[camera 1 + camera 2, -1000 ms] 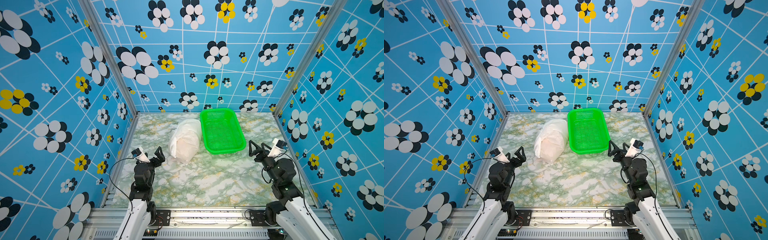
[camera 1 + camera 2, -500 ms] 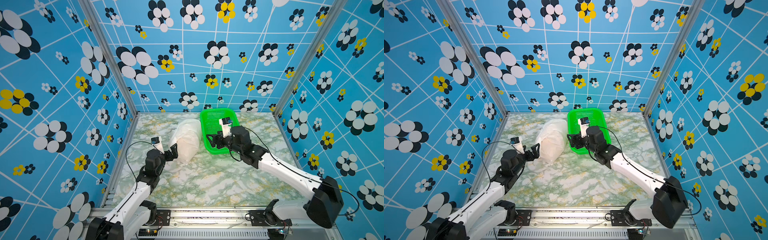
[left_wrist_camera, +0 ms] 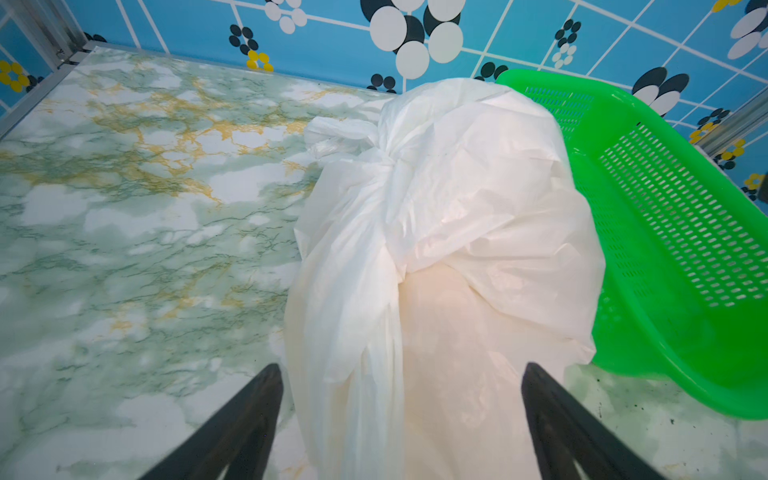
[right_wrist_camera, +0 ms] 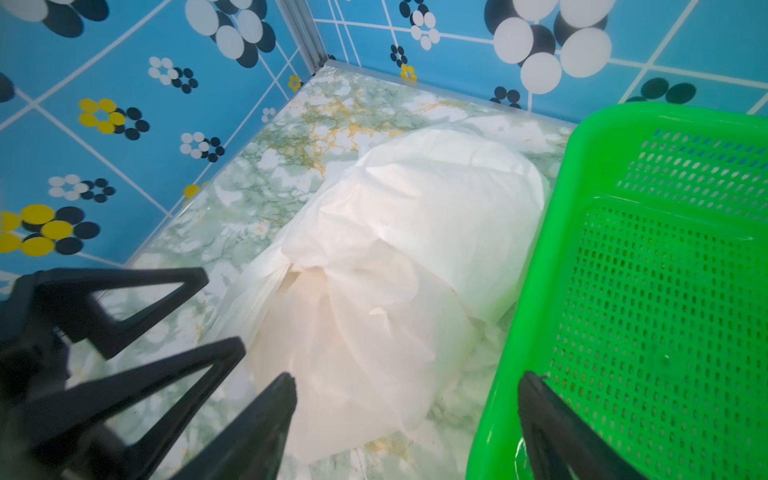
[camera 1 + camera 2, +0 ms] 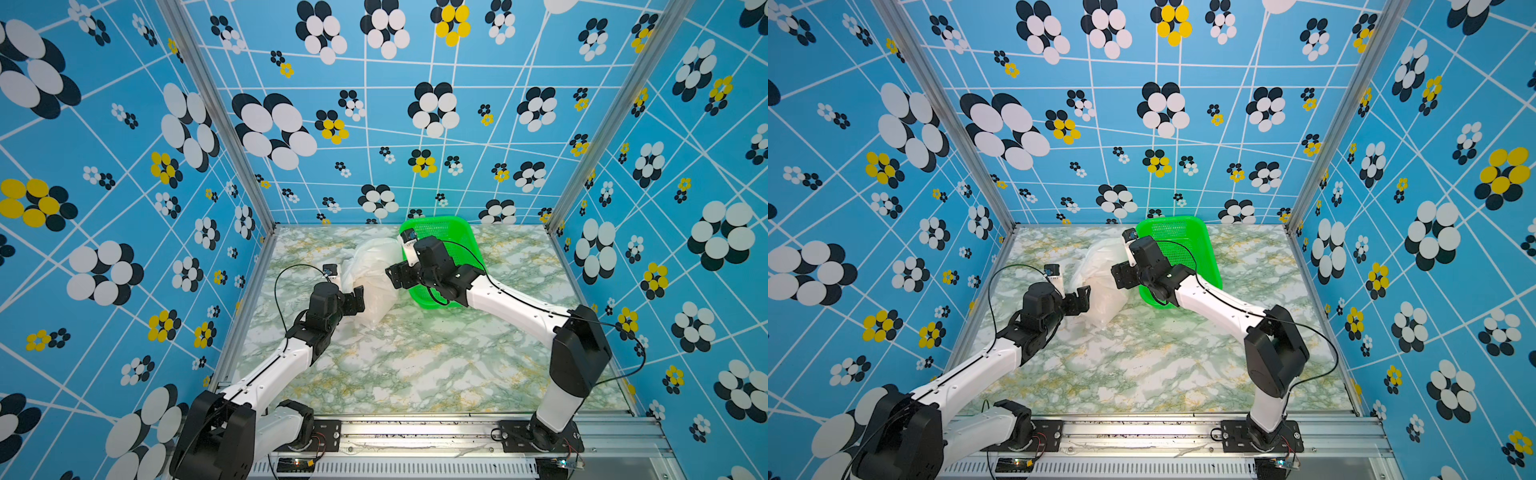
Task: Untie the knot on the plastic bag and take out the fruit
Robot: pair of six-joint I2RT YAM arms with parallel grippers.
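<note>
Bimanual workspace walled with blue flower-print panels. A thin, translucent white crinkled plastic bag (image 5: pixel 371 277) lies tied shut on the green-and-white marbled tabletop (image 5: pixel 415 365), lengthwise against the left side of a bright green perforated plastic basket (image 5: pixel 454 231) near the back wall. In the left wrist view the knot (image 3: pixel 384 163), a twisted bunch of film, sits on the bag's side facing away from the basket; in both top views it cannot be made out. The fruit is hidden inside the bag, showing only as a faint orange tint through the film at its near end. The left gripper (image 5: pixel 358 300) is at the bag's near end with its jaws spread wide to either side of the film, gripping nothing. The right gripper (image 5: pixel 394 276) reaches in over the basket's near corner, its jaws likewise wide apart, one finger over the basket and one over the bag; whether either gripper touches the film cannot be told.
</note>
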